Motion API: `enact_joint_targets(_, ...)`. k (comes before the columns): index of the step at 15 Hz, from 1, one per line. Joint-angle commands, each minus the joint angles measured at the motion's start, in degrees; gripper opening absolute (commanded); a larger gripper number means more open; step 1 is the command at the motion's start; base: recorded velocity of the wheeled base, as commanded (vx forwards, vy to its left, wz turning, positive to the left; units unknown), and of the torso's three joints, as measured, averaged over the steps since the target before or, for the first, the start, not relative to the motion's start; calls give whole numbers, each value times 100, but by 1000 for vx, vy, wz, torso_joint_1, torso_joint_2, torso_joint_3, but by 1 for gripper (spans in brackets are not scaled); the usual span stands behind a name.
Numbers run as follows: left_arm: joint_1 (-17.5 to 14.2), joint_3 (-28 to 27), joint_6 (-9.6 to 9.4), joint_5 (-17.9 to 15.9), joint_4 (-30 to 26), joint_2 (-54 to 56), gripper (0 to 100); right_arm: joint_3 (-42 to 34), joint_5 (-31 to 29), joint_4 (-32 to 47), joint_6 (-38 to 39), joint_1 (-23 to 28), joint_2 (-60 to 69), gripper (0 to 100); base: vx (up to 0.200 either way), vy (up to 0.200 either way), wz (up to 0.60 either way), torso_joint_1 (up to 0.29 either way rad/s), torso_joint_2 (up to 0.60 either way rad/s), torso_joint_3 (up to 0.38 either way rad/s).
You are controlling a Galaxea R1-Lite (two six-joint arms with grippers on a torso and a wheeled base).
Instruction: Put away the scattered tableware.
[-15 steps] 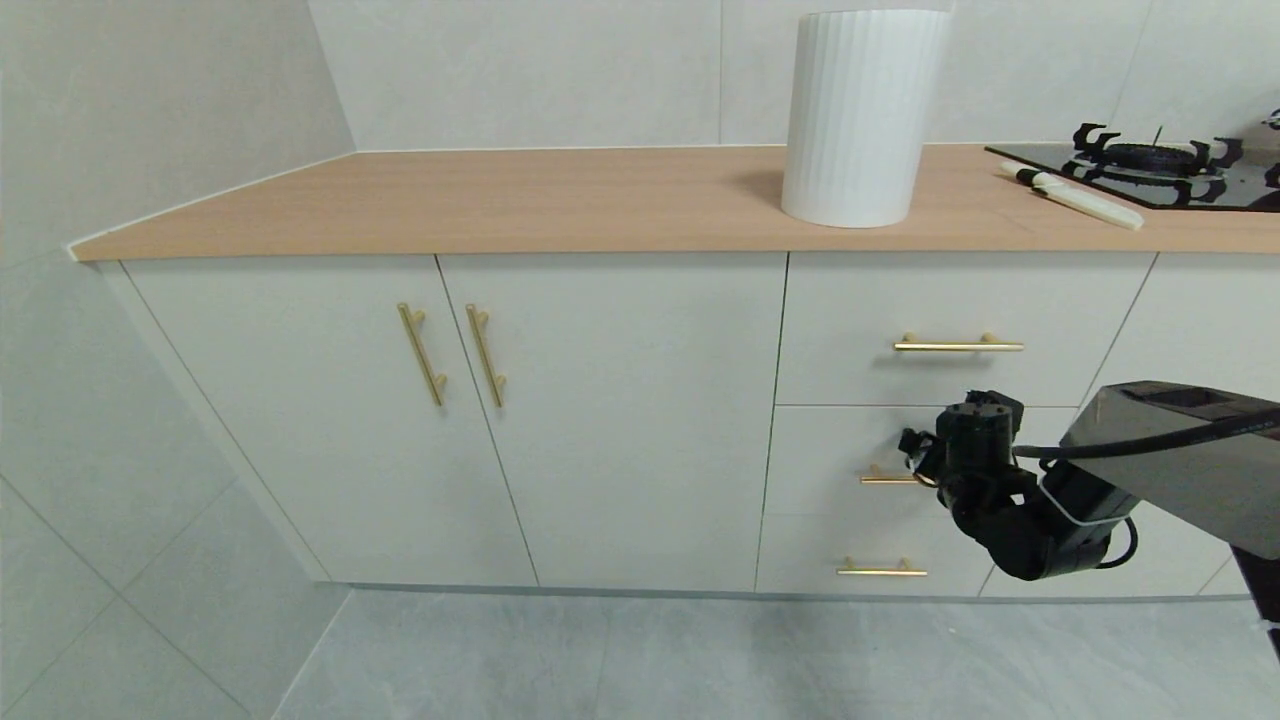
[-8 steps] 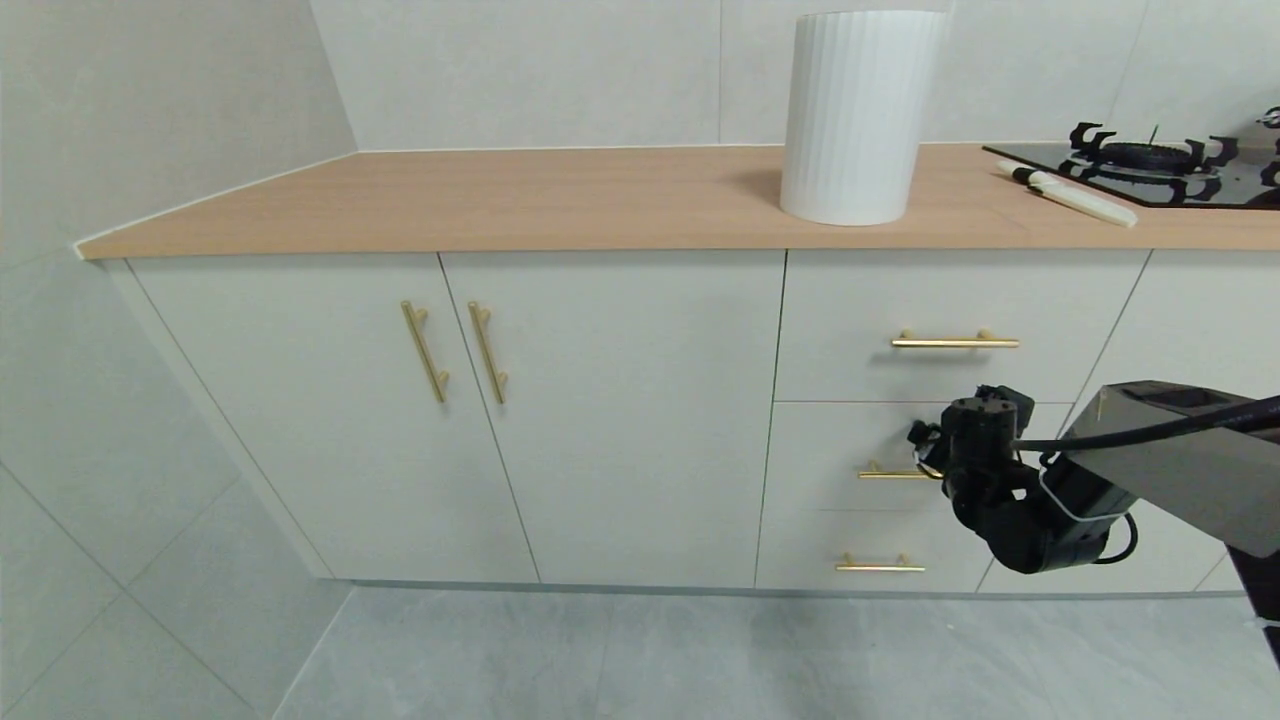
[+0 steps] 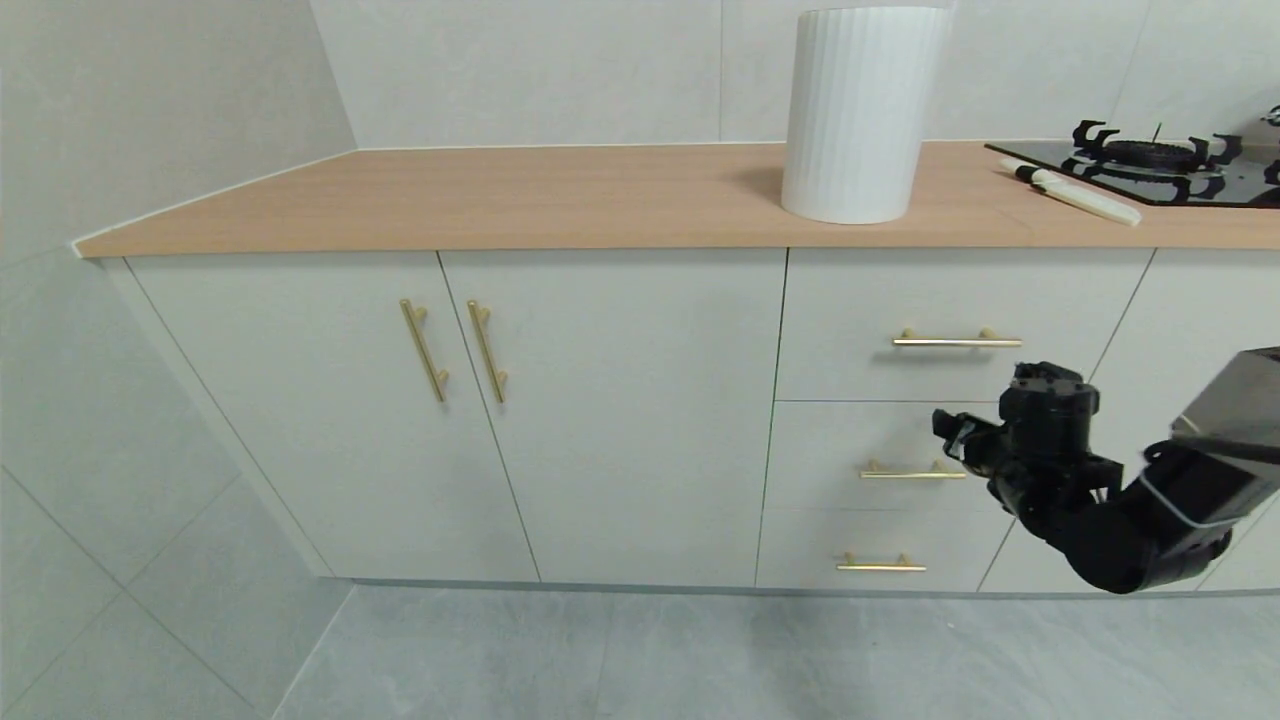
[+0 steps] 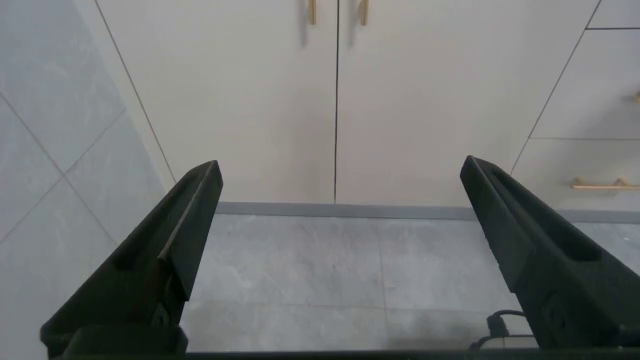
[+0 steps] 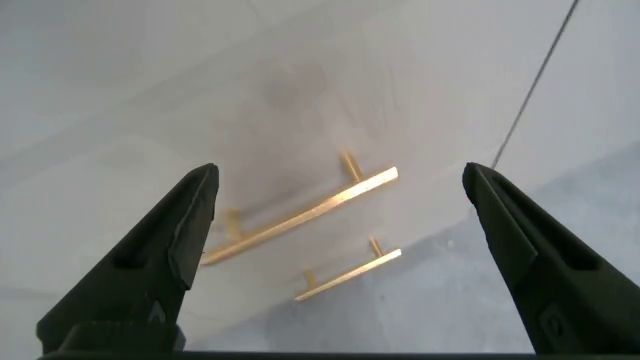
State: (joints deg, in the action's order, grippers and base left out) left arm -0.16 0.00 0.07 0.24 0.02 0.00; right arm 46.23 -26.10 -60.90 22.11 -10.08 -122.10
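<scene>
**Walls:** large pale grey tiles. The back wall (image 3: pixel 560 70) and left wall (image 3: pixel 150 100) meet in a corner at the desk's far left.

**Floor** (image 3: pixel 500 650): grey tiles with thin joints.

**Desk** (image 3: pixel 500 200): light wood top running along the back wall, with a white seal at the wall line.

**Cabinet fronts:** off-white, all shut.
- Left door (image 3: pixel 300 420) and right door (image 3: pixel 620 420), with two upright brass handles (image 3: pixel 423 351) either side of the seam between them.
- To the right, a stack of three: top drawer (image 3: pixel 850 300), middle drawer (image 3: pixel 830 440) and bottom drawer (image 3: pixel 800 550), each with a level brass bar.

**Plinth** (image 3: pixel 600 590): a grey strip between the fronts and the floor.

**Hob** (image 3: pixel 1150 175): black glass with black pan supports, set in the desk's right end.

**Light:** even, with faint shadows.
</scene>
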Motion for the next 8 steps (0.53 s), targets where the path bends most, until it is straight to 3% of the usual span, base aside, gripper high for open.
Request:
enact_joint_targets(1,-2,0,1,2,6,0,100,-966,8,26,-550,-99,1971,100,0,0,0,0,0,0)
enact_joint_targets(6,-2,0,1,2,-2,0,100,-2645,-115,26,-2255,-117,4783,100,0,0,0,0,0,0)
enact_joint_targets(8,-2,0,1,2,6,0,100,-3014,-229,246,-2537,-108,5961,100,0,0,0,0,0,0)
